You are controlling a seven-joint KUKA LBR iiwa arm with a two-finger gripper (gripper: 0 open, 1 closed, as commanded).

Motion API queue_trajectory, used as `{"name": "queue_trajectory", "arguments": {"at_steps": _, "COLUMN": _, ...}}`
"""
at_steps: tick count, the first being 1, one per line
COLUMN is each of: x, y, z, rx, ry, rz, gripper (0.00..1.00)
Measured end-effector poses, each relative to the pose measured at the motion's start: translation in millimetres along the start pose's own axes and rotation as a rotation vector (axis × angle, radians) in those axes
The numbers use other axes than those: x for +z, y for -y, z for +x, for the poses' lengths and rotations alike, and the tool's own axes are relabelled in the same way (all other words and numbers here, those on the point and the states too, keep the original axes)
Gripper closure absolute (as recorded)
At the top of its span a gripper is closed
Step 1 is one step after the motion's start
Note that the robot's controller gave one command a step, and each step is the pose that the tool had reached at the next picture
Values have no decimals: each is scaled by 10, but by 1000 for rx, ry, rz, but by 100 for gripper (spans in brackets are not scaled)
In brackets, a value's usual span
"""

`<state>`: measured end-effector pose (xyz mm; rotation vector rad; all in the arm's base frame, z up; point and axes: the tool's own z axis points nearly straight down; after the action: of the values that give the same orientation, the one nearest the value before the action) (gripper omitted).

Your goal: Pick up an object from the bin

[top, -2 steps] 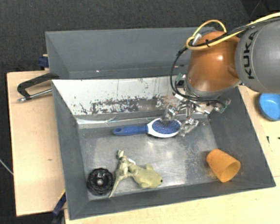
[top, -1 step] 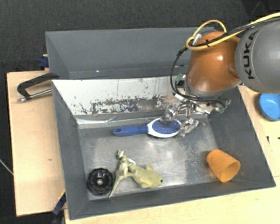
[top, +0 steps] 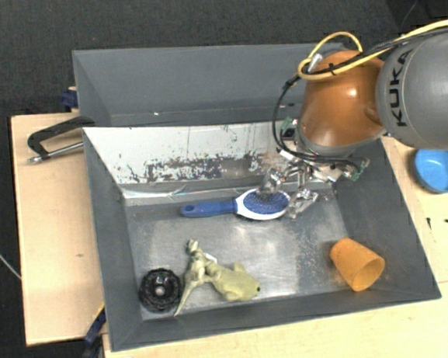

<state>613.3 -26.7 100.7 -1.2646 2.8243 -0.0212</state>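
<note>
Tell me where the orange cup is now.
The orange cup lies in the lower-right corner of the bin, right of the yellow-green toy, below the claw.

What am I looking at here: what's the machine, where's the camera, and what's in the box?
One camera looks down into a grey metal bin. The grey-and-orange machine from the right is a robot arm; its tool hangs over the head of a blue-handled brush near the back wall. Toward the front lie a black wheel-like disc, a yellow-green toy figure and an orange cup on its side. Whether the tool grips anything is unclear.
</note>
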Motion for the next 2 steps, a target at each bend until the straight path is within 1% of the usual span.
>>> {"name": "queue_trajectory", "arguments": {"at_steps": 2, "x": 0, "y": 0, "z": 0, "rx": 0, "ry": 0, "rz": 0, "gripper": 100}}
